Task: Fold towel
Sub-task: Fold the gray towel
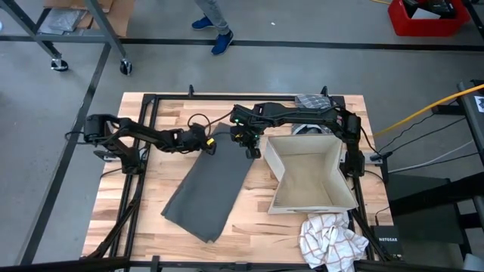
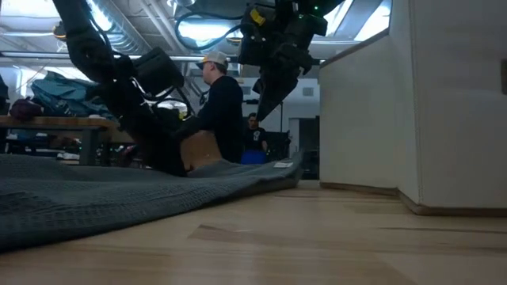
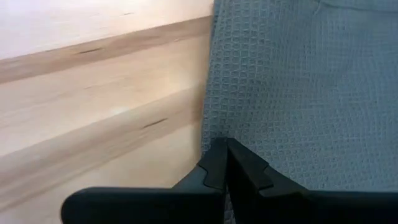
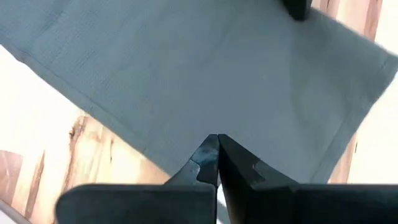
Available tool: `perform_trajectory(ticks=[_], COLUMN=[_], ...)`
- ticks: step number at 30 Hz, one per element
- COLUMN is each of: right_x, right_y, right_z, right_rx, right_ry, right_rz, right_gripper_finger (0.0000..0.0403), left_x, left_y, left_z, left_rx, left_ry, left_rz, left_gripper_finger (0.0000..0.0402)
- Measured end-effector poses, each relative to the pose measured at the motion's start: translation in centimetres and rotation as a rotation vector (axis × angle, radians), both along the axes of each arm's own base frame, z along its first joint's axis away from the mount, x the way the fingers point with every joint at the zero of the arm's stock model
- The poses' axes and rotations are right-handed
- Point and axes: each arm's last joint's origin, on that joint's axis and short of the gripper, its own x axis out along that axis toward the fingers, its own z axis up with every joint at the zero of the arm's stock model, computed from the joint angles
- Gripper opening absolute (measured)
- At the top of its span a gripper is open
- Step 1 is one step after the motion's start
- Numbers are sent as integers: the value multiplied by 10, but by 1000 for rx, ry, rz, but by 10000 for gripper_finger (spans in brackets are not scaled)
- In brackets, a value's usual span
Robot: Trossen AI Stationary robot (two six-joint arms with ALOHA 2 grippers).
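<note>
A grey waffle-weave towel (image 1: 208, 193) lies flat on the wooden table, its long side running from the far middle toward the near left. My left gripper (image 1: 209, 146) is shut and low at the towel's far left edge (image 3: 208, 93), its tips (image 3: 225, 149) just inside that edge. My right gripper (image 1: 253, 153) is shut and hangs above the towel's far right corner, pointing down at the cloth (image 4: 205, 74). In the low view it is clear of the towel (image 2: 95, 198) with nothing between its fingers (image 2: 265, 107). My left gripper's shut fingertips slant down from the table's left side onto the towel just inside its far left edge (image 3: 214, 134). I cannot tell whether they touch the cloth. The towel lies flat and slack around them.
An open white box (image 1: 306, 177) stands right of the towel. A checked cloth (image 1: 329, 242) lies bunched at the near right edge, and another patterned cloth (image 1: 310, 100) lies at the far edge. Bare wood (image 1: 151, 181) shows left of the towel. A person (image 2: 222, 111) sits beyond the table.
</note>
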Motion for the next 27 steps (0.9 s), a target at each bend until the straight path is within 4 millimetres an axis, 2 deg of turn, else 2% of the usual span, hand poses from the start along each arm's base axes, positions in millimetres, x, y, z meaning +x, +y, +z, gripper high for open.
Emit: perform_trajectory(ticks=[6,14,20,24,27], right_x=[-3,-9,-9,-3,1], right_y=[0,1,1,0,-1], right_z=[-1,-4,-3,-2,0], right_rx=[-5,7,-12,-31,-46], right_ry=[34,99,92,34,-11], right_rz=[-4,4,44,42,47], right_gripper_finger=[14,14,14,14,14], left_x=[-15,-66,-91,-93,-94], left_y=[-4,-18,-31,-33,-34], left_z=[7,37,59,74,87], left_rx=[-25,-94,-158,-107,-47], left_ry=[110,311,269,124,15], left_rz=[-1,30,68,28,-73], left_gripper_finger=[0,0,0,0,0])
